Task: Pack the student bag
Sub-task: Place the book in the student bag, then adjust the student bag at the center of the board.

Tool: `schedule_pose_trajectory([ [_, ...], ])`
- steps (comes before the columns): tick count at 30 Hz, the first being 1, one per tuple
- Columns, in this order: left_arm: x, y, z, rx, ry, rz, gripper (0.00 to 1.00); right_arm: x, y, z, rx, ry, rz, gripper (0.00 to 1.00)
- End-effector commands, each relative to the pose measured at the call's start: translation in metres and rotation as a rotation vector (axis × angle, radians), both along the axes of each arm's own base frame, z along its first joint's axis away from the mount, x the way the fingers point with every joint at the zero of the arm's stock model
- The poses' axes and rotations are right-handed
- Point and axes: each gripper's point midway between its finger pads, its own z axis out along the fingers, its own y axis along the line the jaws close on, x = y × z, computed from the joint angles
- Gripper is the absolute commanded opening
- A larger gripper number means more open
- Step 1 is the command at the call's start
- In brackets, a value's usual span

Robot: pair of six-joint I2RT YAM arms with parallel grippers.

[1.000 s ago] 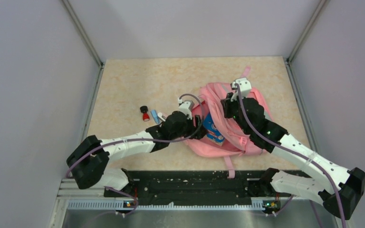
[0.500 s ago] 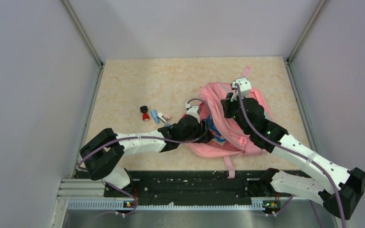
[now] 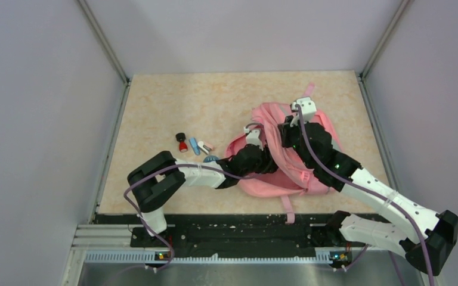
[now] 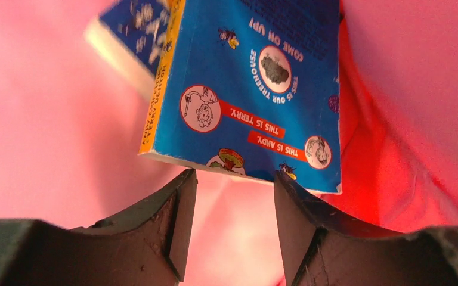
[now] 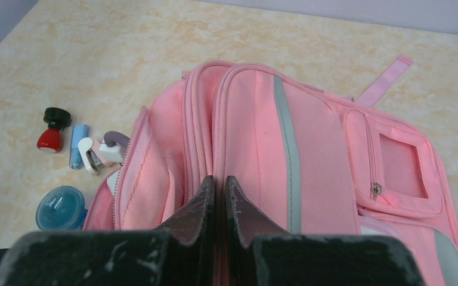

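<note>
The student bag (image 3: 274,185) lies on the worktop (image 3: 173,101), right of centre. Our right jaws are pinched tight on fabric by its zip, prob. holding the mouth open for access; our left jaws, inside, stand part-open w/ nothing gripped, the book (image 4: 256,89) just beyond their tips.

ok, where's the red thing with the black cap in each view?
Top external: red thing on the table, left of the student bag, leftmost of the small items.
Left wrist: not in it.
Right wrist: red thing, far left.
Shared landmark: the student bag, pink in all three.
</note>
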Motion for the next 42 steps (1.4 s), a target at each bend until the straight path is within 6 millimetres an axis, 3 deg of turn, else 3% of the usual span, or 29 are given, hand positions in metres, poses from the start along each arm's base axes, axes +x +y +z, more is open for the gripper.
schedule_pose_trajectory([
  [1, 0.040, -0.026, 0.052, -0.097, -0.197, 0.064, 0.55, 0.003, 0.001, 0.032, 0.089, -0.084, -0.020, 0.01],
  [5, 0.055, -0.028, 0.057, -0.088, -0.280, 0.096, 0.54, 0.003, 0.001, 0.029, 0.084, -0.081, -0.024, 0.01],
  [9, 0.050, -0.014, 0.064, -0.057, -0.323, 0.091, 0.55, 0.004, -0.003, 0.028, 0.073, -0.081, -0.036, 0.01],
  [16, 0.028, 0.046, 0.079, 0.115, -0.358, 0.102, 0.65, 0.003, -0.004, 0.028, 0.079, -0.089, -0.038, 0.01],
  [21, 0.022, 0.101, 0.075, 0.295, -0.280, 0.212, 0.72, 0.003, -0.004, 0.017, 0.055, -0.068, -0.040, 0.01],
  [24, 0.023, 0.122, 0.064, 0.376, -0.234, 0.224, 0.74, 0.000, -0.004, 0.002, 0.036, -0.030, -0.032, 0.02],
  [26, 0.028, 0.134, 0.059, 0.404, -0.199, 0.245, 0.74, -0.004, -0.003, -0.008, 0.020, 0.011, -0.017, 0.15],
  [27, 0.033, 0.141, 0.058, 0.405, -0.182, 0.266, 0.74, -0.007, -0.003, -0.014, 0.008, 0.038, -0.009, 0.27],
  [30, 0.041, 0.151, 0.063, 0.352, -0.174, 0.298, 0.74, -0.017, -0.009, -0.025, -0.006, 0.106, -0.014, 0.75],
  [32, 0.043, 0.157, 0.070, 0.314, -0.188, 0.308, 0.74, -0.026, -0.021, -0.026, -0.001, 0.139, -0.048, 0.96],
  [37, 0.053, 0.181, 0.077, 0.283, -0.192, 0.357, 0.74, -0.035, -0.070, -0.025, 0.025, 0.195, -0.234, 0.99],
  [42, 0.068, 0.174, 0.077, 0.222, -0.181, 0.293, 0.75, -0.034, -0.109, -0.068, 0.068, 0.375, -0.370, 0.99],
])
